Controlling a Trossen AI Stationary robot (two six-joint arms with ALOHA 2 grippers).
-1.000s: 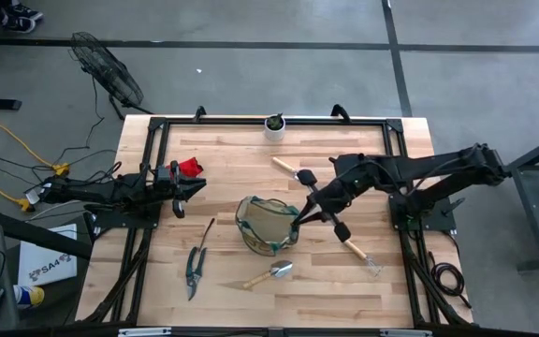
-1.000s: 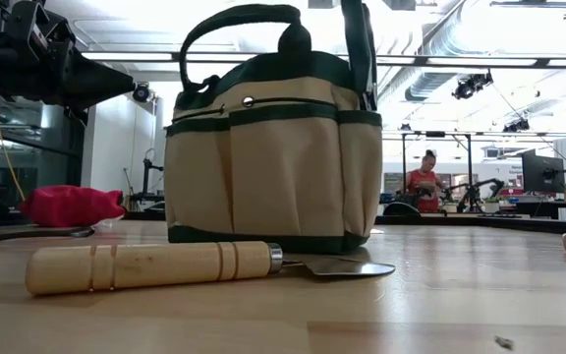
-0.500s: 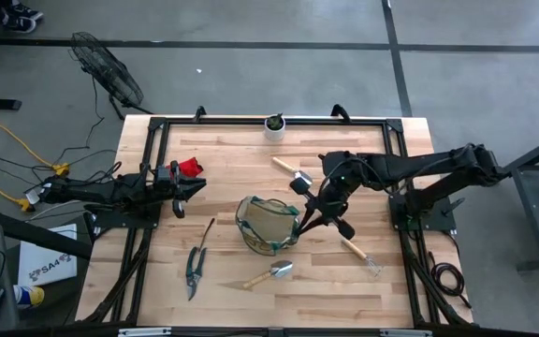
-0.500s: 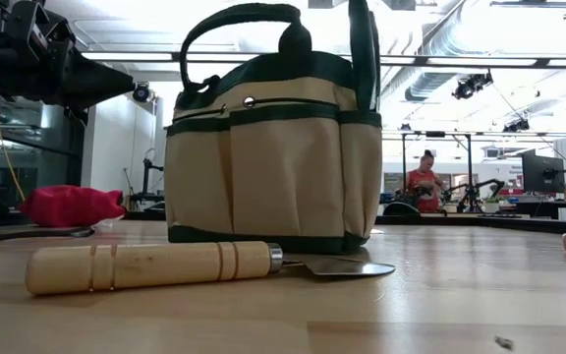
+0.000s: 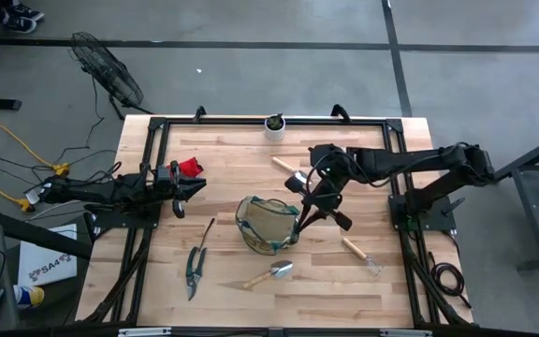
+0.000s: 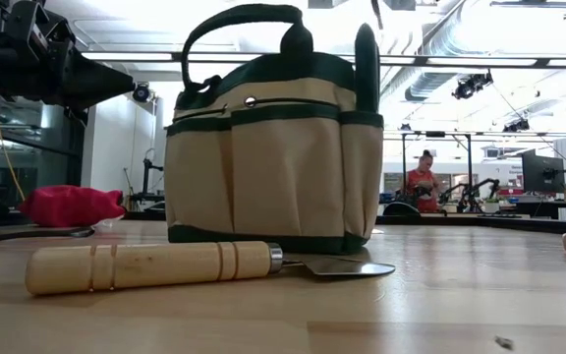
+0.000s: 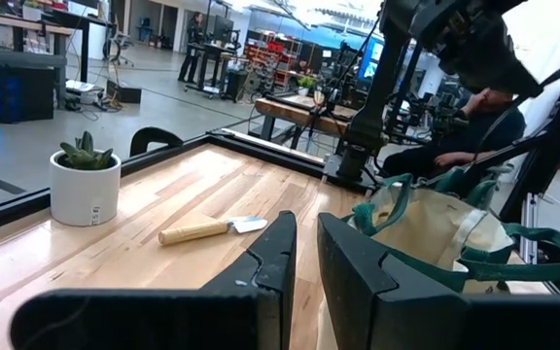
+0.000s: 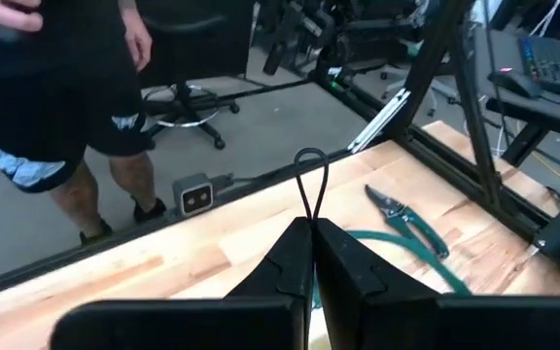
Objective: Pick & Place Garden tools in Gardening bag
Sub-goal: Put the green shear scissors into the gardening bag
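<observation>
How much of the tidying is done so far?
Early days: nothing shows inside the bag from above. The right pincer is shut on a thin wire loop by the bag. Shears, a trowel and the red item lie outside it; the left pincer waits.

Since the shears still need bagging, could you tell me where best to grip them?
The pruning shears lie flat on the table, blades toward its front edge, handles away. I would come straight down from above and pinch across the closed blades near the pivot, the narrowest part.

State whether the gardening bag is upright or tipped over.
Upright: the gardening bag stands on its flat base with its handles up, mouth facing upward in the high view.
</observation>
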